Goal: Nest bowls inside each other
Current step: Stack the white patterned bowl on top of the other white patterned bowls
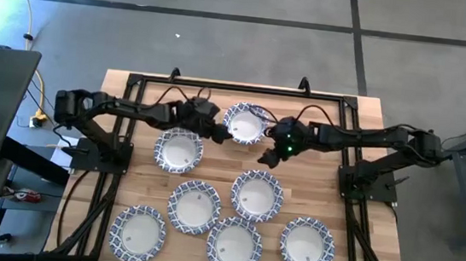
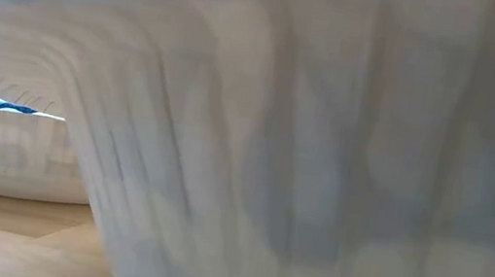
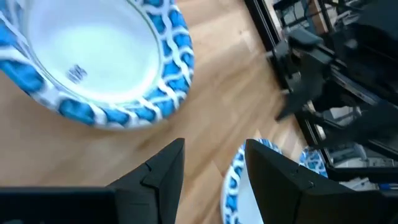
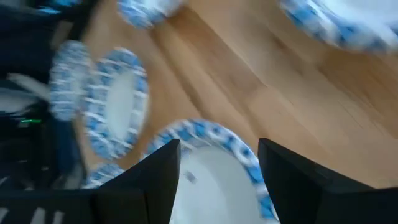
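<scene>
Several blue-rimmed white bowls lie apart on the wooden table, each on its base: one at the far middle (image 1: 245, 123), one left of centre (image 1: 179, 151), one at the centre (image 1: 257, 193), and more along the near edge. My left gripper (image 1: 218, 134) (image 3: 214, 144) hovers open just left of the far bowl (image 3: 93, 62). Another bowl's rim (image 3: 235, 177) shows past its fingers. My right gripper (image 1: 266, 158) (image 4: 217, 144) hangs open between the far bowl and the centre one. A bowl (image 4: 208, 177) lies on the table beyond its fingers.
A black frame (image 1: 135, 82) runs round the table's edges, and both arm bases stand on it at the left and right. In the low view a bowl's white outer wall (image 2: 321, 169) fills nearly the whole picture, with a second bowl (image 2: 9, 152) behind it on the left.
</scene>
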Controlling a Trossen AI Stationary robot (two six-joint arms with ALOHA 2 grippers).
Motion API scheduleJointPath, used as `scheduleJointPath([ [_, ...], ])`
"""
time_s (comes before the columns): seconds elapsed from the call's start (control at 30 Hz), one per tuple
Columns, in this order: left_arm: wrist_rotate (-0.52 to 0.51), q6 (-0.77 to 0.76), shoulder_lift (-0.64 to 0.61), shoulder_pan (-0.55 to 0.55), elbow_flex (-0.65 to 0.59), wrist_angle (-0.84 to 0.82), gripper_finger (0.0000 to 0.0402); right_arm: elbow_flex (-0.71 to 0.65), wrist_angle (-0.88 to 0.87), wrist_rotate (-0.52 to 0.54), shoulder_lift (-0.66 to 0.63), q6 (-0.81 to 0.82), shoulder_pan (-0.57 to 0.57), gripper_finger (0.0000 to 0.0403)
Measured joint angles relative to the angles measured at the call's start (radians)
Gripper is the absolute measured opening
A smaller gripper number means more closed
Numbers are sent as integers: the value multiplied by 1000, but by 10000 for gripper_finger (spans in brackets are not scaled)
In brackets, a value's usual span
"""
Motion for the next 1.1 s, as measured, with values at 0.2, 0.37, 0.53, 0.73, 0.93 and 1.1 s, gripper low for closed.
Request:
scheduleJointPath([
  [0.2,55,56,0,74,0,-17,159,0,161,-79,-2,-50,-4,206],
  [0.37,72,99,0,140,0,-70,159,0,219,-123,-15,-82,-4,206],
  [0.53,75,122,0,203,0,-105,159,0,301,-174,-35,-106,-4,206],
  [0.73,75,120,13,248,0,-107,159,2,411,-177,-71,-106,-11,206],
  [0.93,85,96,59,258,0,-108,159,2,495,-177,-108,-106,-27,206],
  [1.1,110,70,107,258,0,-68,159,1,568,-183,-135,-110,-44,206],
])
